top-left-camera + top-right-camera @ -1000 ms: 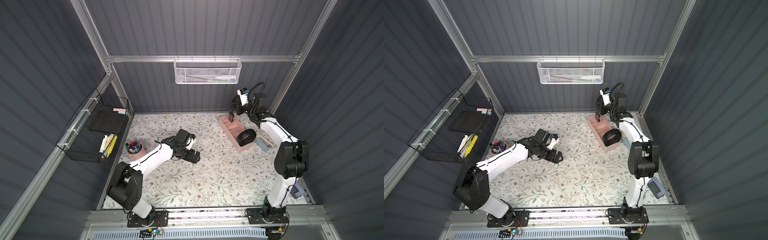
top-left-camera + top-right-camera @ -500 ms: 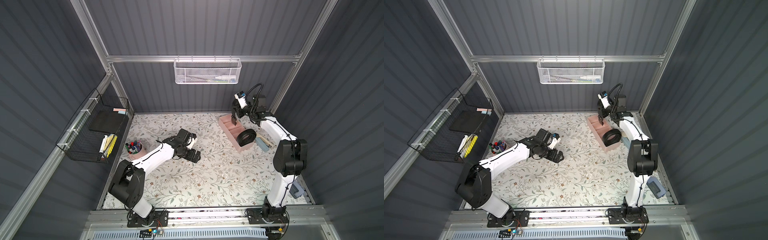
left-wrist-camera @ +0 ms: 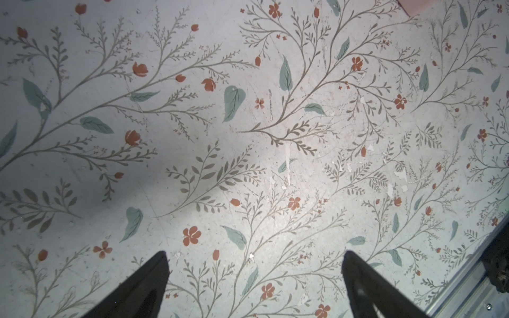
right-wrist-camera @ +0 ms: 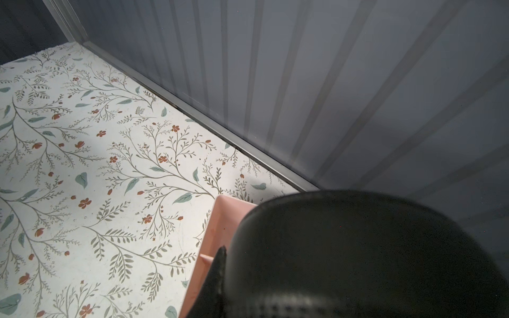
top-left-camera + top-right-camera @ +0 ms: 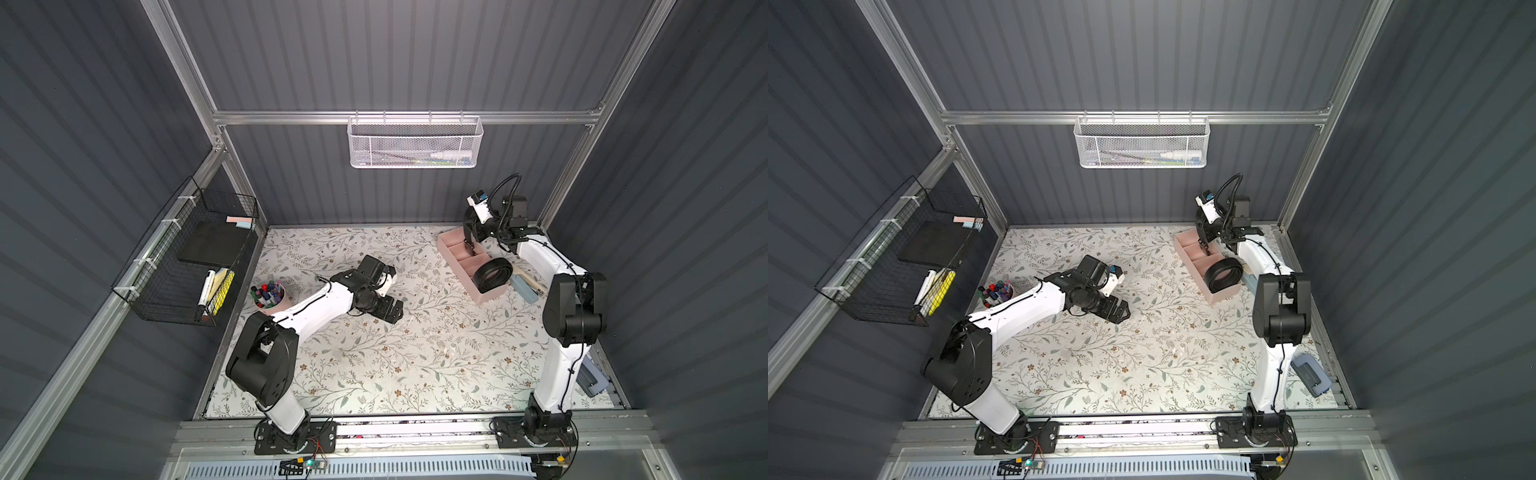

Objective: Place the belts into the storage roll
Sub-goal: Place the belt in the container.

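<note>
Right wrist view: the right claw (image 4: 253,264), clamped on a belt (image 4: 358,247), hangs over the storage roll (image 4: 217,220).

A blurred belt (image 4: 344,261) hides most of the storage roll (image 4: 213,234).

Lab enclosure — aluminium frame (image 5: 407,117), grey panels (image 5: 374,54)
</note>
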Controlling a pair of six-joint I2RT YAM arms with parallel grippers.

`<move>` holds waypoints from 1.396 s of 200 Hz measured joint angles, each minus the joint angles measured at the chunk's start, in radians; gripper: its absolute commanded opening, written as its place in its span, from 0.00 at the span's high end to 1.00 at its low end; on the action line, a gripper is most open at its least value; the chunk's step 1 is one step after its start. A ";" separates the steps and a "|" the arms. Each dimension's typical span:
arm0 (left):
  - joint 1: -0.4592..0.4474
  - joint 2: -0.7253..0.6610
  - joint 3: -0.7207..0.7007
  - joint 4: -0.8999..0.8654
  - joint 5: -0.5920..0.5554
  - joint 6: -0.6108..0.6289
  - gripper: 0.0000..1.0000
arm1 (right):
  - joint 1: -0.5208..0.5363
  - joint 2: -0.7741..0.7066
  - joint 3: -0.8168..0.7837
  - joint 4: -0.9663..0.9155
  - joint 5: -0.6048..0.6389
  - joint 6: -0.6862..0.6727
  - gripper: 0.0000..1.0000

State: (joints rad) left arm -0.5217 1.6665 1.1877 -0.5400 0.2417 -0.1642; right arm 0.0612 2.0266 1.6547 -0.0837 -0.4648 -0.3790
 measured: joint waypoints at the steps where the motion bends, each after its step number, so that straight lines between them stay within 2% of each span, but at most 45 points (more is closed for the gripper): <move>1: 0.000 0.000 0.000 0.000 0.000 0.000 0.01 | 0.000 0.000 -0.001 0.000 0.000 0.000 1.00; 88: 0.000 0.008 0.013 -0.004 0.001 0.012 0.01 | 0.000 0.004 -0.079 0.009 -0.039 -0.009 1.00; 202: 0.000 -0.028 -0.016 -0.023 0.000 0.016 0.01 | 0.005 0.039 -0.196 0.154 -0.132 0.136 1.00; 267: 0.000 -0.048 -0.040 -0.032 0.000 0.019 0.01 | 0.021 0.071 -0.192 0.180 -0.140 0.149 1.00; 279: 0.000 -0.048 -0.041 -0.035 0.000 0.019 0.01 | 0.020 0.076 -0.183 0.168 -0.141 0.151 0.93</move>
State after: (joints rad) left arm -0.5217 1.6180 1.1469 -0.5751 0.2417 -0.1452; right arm 0.0814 2.1025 1.4719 0.0845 -0.6056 -0.2276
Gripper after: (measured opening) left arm 0.994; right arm 0.192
